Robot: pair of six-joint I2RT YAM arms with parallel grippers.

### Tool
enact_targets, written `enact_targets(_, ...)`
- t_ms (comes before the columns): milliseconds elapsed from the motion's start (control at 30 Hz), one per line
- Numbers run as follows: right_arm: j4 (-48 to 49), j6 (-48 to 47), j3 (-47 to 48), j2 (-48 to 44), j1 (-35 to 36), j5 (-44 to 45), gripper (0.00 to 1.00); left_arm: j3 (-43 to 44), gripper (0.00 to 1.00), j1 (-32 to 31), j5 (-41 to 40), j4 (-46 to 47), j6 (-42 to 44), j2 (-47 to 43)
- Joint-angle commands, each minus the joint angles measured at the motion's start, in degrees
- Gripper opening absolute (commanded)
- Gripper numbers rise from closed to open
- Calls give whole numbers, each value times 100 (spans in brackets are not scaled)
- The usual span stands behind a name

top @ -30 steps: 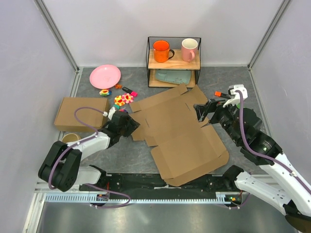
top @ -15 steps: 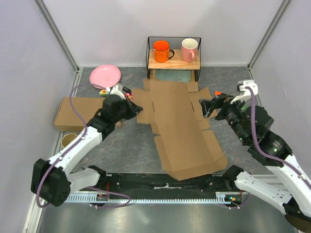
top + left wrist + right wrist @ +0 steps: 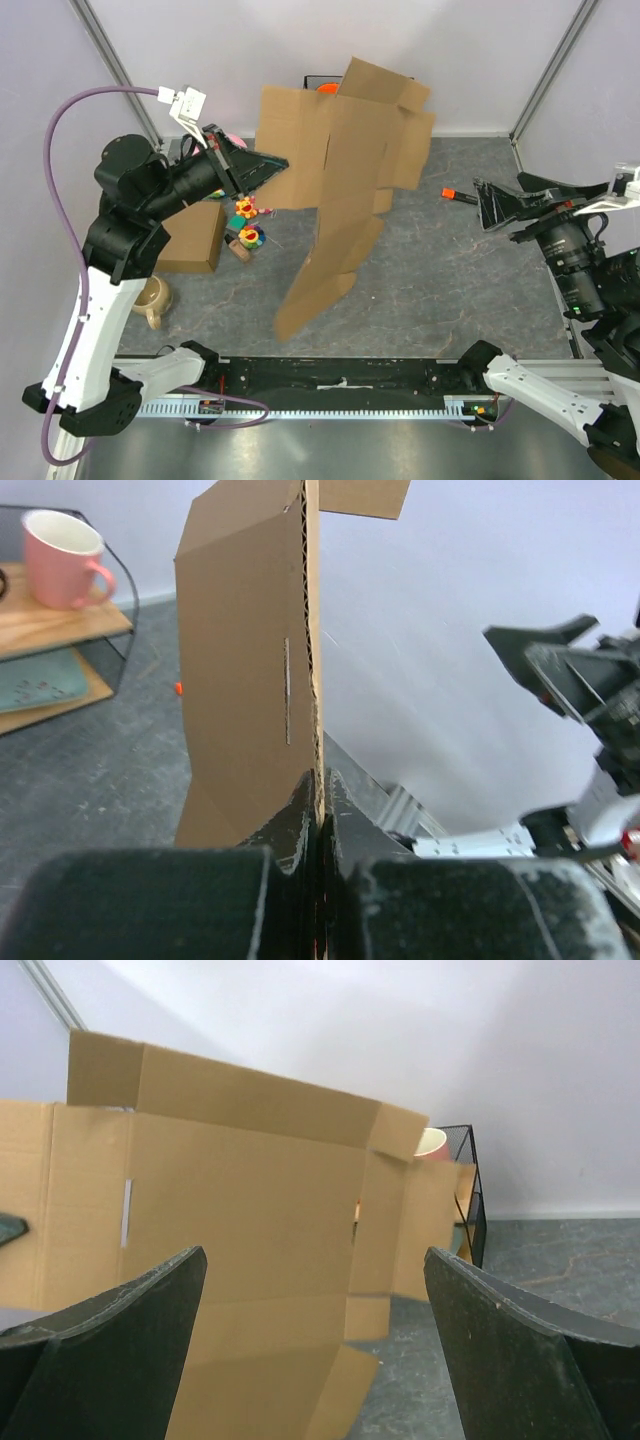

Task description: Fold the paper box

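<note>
Above the table (image 3: 430, 270), centre-left: the paper box (image 3: 340, 170) hangs as an unfolded die-cut sheet, roughly upright. Its flaps spread at the top and its lower end trails down toward the near edge. I cannot tell whether the lowest corner touches the table.

Left jaws: together, clamped on the sheet's left edge, high over the table. The left wrist view confirms this. The jaws meet on the corrugated edge of the paper box (image 3: 245, 680), which rises straight up from the grip, edge-on to the camera.

Right jaws: wide apart, holding nothing, off to the sheet's right and well apart from it. In the right wrist view the paper box (image 3: 230, 1210) shows broadside, framed between the two jaws without touching either.

Surroundings:
- second cardboard box (image 3: 190, 235), closed, on the table below the left arm (image 3: 120, 240) and partly hidden by it
- small colourful toys (image 3: 246, 222) just beside that box, near the sheet's left side
- tan mug (image 3: 150, 300) on the table by the left arm
- orange marker (image 3: 455, 194) on the table between the sheet and the right jaws
- wire shelf (image 3: 70, 630) with a pink mug (image 3: 60, 545) on its upper board

In the top view the hanging sheet covers most of the shelf.
</note>
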Motion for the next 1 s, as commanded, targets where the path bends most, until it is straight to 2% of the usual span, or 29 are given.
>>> enact_targets(0,-261,51,167,-17,-12,-72,98,431,2,3,980,-884,26,-49)
enact_targets(233,-314,7,149,-17,-4,-125,98,520,2,3,1270,-1008,-440,-278)
enact_targets(333,-305,-46,140,44,-4,-133,98,626,2,12,1166,-1034,-598,-173)
enact_targets(433,-288,-81,26,88,-4,-168,98,381,2,151,1200,-1078,-590,3)
enact_targets(533,-244,-116,-272,71,-4,-133,98,-496,2,406,1523,-693,-546,117)
enact_targets(633,-191,-151,-561,9,-12,-90,98,-1953,2,739,2068,71,-564,223)
enact_targets(700,-182,-151,-729,-44,-4,-72,98,-2299,2,864,2219,222,-398,433)
enact_targets(800,-130,-125,-1054,-96,-4,7,98,-2617,2,952,2071,38,182,960)
enact_targets(867,10,-64,-1353,-96,-4,51,98,-2784,2,952,1694,11,429,1215)
enact_targets(967,300,94,-1740,-79,-4,25,98,-3135,2,935,1175,546,500,1515)
